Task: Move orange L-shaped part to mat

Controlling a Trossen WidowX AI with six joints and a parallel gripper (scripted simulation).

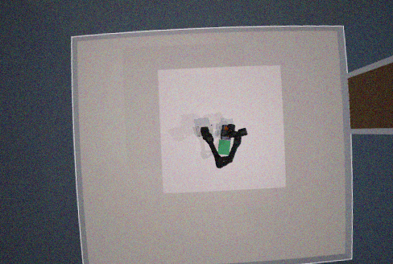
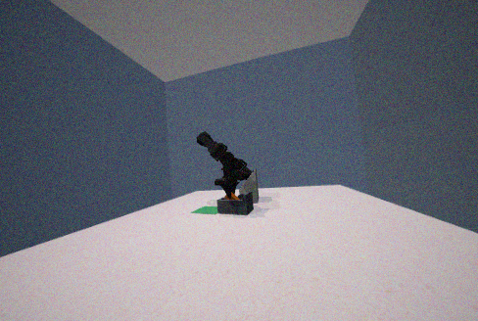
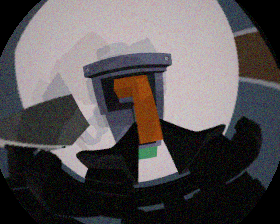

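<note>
The orange L-shaped part (image 1: pixel 226 128) (image 2: pixel 235 197) (image 3: pixel 148 112) is tipped in the grey tray (image 2: pixel 234 206) (image 3: pixel 126 63). In the wrist view its L-shaped end is at the far side of the pocket, and its straight end is raised towards the fingers. My gripper (image 3: pixel 146 122) is shut on that raised end, with one finger on each side. In the exterior view the fingers come down onto the part just above the tray's wall. The green mat (image 1: pixel 224 147) (image 2: pixel 206 210) (image 3: pixel 148 152) lies beside the tray and carries nothing.
A grey upright panel (image 2: pixel 250 184) (image 3: pixel 48 121) stands behind the tray in the exterior view and at the left in the wrist view. The black arm (image 1: pixel 213 148) bends around the mat in the top view and partly hides the tray there.
</note>
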